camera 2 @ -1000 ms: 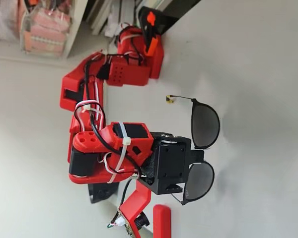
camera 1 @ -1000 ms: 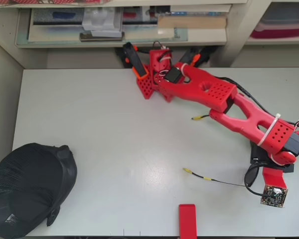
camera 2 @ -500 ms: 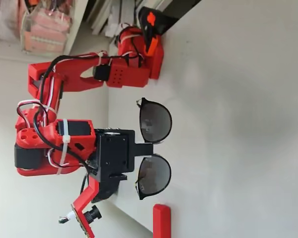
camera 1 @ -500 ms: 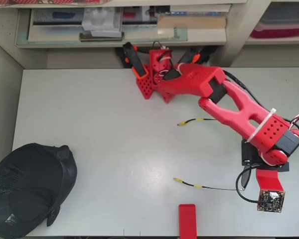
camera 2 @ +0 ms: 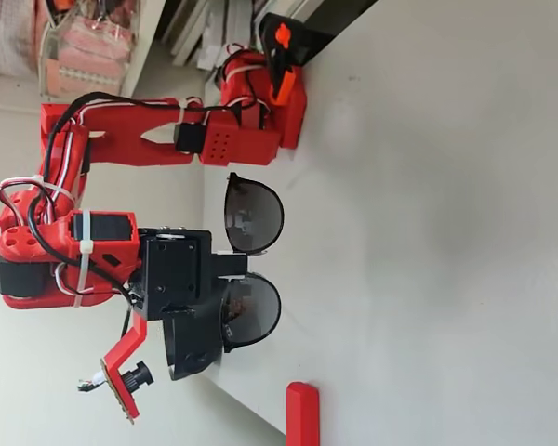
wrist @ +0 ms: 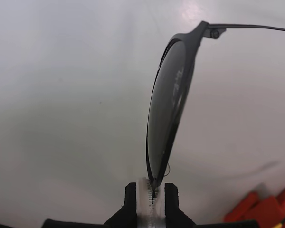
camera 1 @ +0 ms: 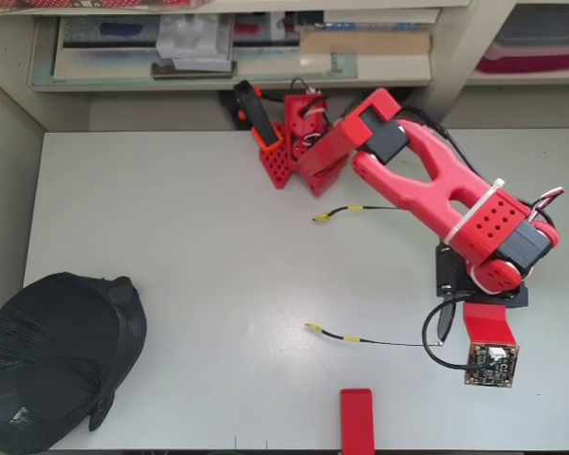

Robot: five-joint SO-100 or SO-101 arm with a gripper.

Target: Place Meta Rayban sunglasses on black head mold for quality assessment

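Observation:
The sunglasses (camera 2: 252, 219) hang above the table with my gripper (camera 2: 231, 266) shut on the bridge between their two dark round lenses. In the wrist view one lens (wrist: 170, 109) stands edge-on above my closed fingertips, gripper (wrist: 152, 199). In the overhead view the two slim yellow-tipped temples of the sunglasses (camera 1: 347, 337) point left from the gripper (camera 1: 448, 284), which sits at the right of the table. The black ribbed head mold (camera 1: 57, 355) lies at the table's lower left corner, far from the gripper.
A small red block (camera 1: 357, 419) lies at the front edge of the table and shows too in the fixed view, red block (camera 2: 302, 418). The red arm base (camera 1: 294, 142) stands at the table's back edge. Shelves with boxes (camera 1: 199, 43) run behind it.
The arm has lifted the sunglasses higher off the table. In the overhead view, gripper and temples have shifted left; the elbow has folded up toward the base.

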